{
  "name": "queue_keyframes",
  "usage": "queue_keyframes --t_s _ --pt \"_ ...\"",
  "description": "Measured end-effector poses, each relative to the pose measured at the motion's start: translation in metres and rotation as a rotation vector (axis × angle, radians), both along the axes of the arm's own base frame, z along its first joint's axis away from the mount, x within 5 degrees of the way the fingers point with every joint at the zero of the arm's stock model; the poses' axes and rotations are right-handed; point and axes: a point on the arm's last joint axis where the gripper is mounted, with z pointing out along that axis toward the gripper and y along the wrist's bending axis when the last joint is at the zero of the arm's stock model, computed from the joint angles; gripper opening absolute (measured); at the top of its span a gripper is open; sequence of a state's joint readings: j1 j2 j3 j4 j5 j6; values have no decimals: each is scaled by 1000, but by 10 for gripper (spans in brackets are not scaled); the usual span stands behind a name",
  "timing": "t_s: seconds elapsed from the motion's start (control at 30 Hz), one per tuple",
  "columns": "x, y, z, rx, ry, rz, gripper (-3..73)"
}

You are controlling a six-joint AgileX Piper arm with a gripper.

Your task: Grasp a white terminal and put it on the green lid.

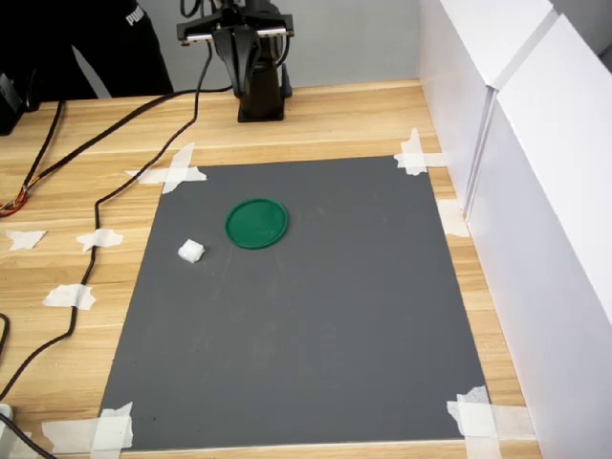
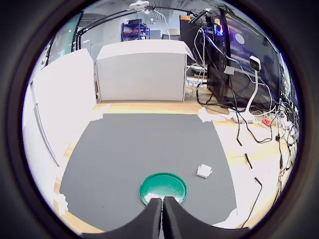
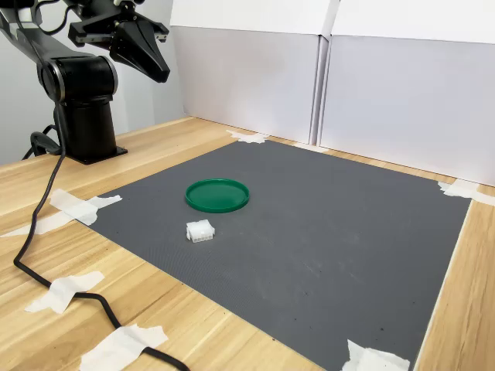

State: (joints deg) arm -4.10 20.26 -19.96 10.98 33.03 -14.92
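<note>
The gripper (image 2: 162, 211) hangs with jaws pressed together, empty; the white terminal (image 2: 204, 171) lies well apart, beside the green lid (image 2: 163, 186).

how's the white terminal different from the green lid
The white terminal is a small, blocky, roughly cubic piece; the green lid is a flat round disc with a slightly raised rim. The terminal is white and much smaller; the lid is dark green and several times wider. Both rest apart on the grey mat, untouched, while the pincer hangs above the table near the arm's base.
</note>
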Motion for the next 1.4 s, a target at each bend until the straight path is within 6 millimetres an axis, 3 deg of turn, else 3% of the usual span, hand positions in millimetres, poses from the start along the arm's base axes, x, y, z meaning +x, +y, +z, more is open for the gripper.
queue_keyframes --t_s 0.3,0.5,0.77,0.87,1.0,1.27,1.4 --pt "48 -4 15 -1 161 -1 -16" --pt "73 -12 29 -133 297 26 -16" --pt "97 -14 42 -168 462 66 -13" --pt "101 -15 43 -233 509 135 21" --pt "107 -15 37 -294 565 218 138" --pt "127 -15 30 -299 619 257 542" --pt "143 -21 39 -288 625 252 673"
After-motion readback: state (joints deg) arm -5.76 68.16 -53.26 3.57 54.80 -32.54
